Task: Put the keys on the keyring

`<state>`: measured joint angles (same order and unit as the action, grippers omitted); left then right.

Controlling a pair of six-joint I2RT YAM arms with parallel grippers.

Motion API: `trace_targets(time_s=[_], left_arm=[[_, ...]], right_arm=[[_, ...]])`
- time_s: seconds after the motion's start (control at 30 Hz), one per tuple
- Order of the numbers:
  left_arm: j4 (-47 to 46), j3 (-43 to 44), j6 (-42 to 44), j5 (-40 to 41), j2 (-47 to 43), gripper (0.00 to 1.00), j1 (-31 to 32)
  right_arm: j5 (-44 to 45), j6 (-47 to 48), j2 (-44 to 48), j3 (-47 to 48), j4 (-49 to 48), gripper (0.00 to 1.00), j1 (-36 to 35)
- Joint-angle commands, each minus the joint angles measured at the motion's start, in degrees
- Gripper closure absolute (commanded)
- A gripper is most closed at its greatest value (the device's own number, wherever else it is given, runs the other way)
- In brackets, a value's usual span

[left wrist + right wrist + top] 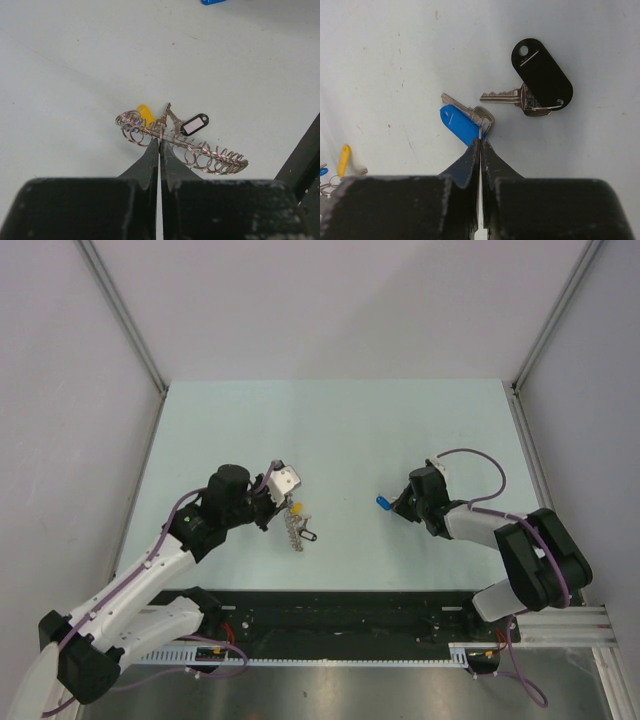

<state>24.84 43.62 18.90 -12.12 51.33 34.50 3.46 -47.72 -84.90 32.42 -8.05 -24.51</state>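
Observation:
The keyring (210, 157) is a silver row of wire loops hanging above the table, also seen from above (293, 530). A yellow-tagged key (145, 114) and a black-framed tag (195, 124) hang on it. My left gripper (160, 140) is shut on a wire of it near the middle. My right gripper (480, 141) is shut on the small wire loop of a blue-tagged key (460, 125), which rests on the table (383, 503). A second silver key with a black tag (541, 70) lies loose just beyond it.
The pale green table (330, 430) is walled by grey panels at the back and on both sides. A black rail (340, 612) runs along the near edge by the arm bases. The right arm's cable (480, 465) loops above its wrist.

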Motion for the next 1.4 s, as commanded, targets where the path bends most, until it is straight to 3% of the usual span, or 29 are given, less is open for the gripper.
trace_targets(time_s=[0.0,0.2,0.5,0.67,0.9,1.07,1.13,1.27,1.37], left_arm=[[-2.43,0.33,-1.05,0.17,-1.23,1.00,0.04],[-2.34,0.33,-0.88,0.61,-1.32,1.00,-0.05],[-2.25,0.51,-1.05,0.78,-1.67,1.00,-0.05],[-1.99,0.59,-1.32,1.04,-1.76,1.00,-0.05],[-2.08,0.24,-1.23,2.10,-2.29,1.00,0.04],[-2.08,0.15,-1.14,2.63,-2.29,0.99,0.04],[-2.08,0.07,-1.14,2.63,-2.29,1.00,0.04],[-2.08,-0.02,-1.14,2.54,-2.46,0.99,-0.05],[-2.16,-0.11,-1.14,2.80,-2.55,0.99,0.04]], right_arm=[[1.63,2.10,3.68,-0.26,1.10,1.00,0.08],[4.26,10.53,11.33,1.15,10.75,1.00,0.08],[16.40,21.52,20.48,8.53,29.32,1.00,-0.18],[11.04,20.22,15.05,8.53,30.03,1.00,-1.58],[16.83,18.55,5.47,10.90,26.60,1.00,-12.13],[15.79,15.91,1.15,11.70,24.23,1.00,-17.93],[14.38,14.51,-0.51,11.78,23.62,0.97,-18.99],[11.31,13.18,-1.41,12.13,21.86,0.77,-20.66],[9.81,13.97,-0.10,13.36,22.46,0.67,-20.66]])
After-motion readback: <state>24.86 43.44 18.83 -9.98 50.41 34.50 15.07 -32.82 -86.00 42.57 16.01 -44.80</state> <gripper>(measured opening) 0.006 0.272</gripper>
